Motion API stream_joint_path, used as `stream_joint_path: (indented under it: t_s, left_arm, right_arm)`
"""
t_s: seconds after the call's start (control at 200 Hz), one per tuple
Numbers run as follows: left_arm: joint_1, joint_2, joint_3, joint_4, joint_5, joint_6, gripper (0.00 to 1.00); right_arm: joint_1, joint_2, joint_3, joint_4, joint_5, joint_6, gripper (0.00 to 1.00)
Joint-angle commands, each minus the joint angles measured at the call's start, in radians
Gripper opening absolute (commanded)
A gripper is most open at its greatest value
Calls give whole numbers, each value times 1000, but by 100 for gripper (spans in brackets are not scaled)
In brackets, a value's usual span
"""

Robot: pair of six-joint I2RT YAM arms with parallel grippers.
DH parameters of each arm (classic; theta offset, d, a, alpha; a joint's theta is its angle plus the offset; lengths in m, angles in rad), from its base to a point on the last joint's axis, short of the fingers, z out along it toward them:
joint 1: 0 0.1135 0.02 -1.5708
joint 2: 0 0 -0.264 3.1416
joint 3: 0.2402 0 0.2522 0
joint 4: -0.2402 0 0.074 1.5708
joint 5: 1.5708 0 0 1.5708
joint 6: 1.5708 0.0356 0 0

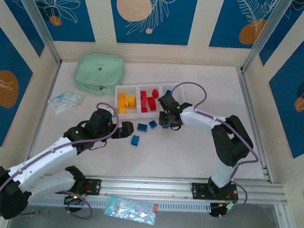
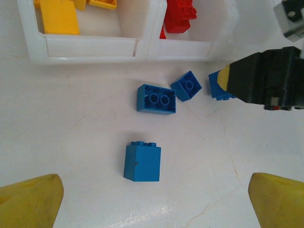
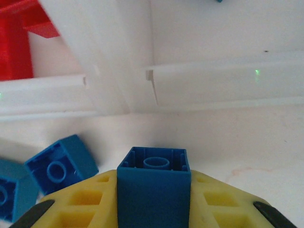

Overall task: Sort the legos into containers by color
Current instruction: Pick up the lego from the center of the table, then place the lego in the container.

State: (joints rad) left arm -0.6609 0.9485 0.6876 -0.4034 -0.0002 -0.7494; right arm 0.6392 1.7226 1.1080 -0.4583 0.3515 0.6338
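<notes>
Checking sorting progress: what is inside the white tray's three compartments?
The tray's left compartment holds yellow bricks, the middle red bricks. The right one shows a bit of blue; the right arm covers the rest.

Top external: high, behind my bases, facing down and forward; far off; takes in the whole table [image 1: 180, 152] and tray [image 1: 143, 85].
Left wrist: near, looking down past my left fingers [image 2: 31, 202] toward the tray's [image 2: 90, 47] front wall.
Right wrist: very near, low, facing the same side of the tray [image 3: 213, 80] over my right fingers [image 3: 80, 209].
Shared by all three: that front wall, and the loose blue bricks [image 1: 142, 127] [image 2: 156, 99] [image 3: 61, 164] before it.
</notes>
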Motion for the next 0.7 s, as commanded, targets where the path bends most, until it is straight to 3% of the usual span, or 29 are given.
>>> stream_joint_path:
  t_s: [0.0,0.3,0.695]
  left_arm:
    - [13,20,51,-20,30,32,99]
    - [13,105,111,27,74,51,99]
    - [13,200,179,75,80,63,99]
  right_arm:
    - [-3,-100,-14,-40,4,-33,28]
    - [-113,-138,74,-89,-36,-138,28]
    - [-217,140,362,-93,13,-234,28]
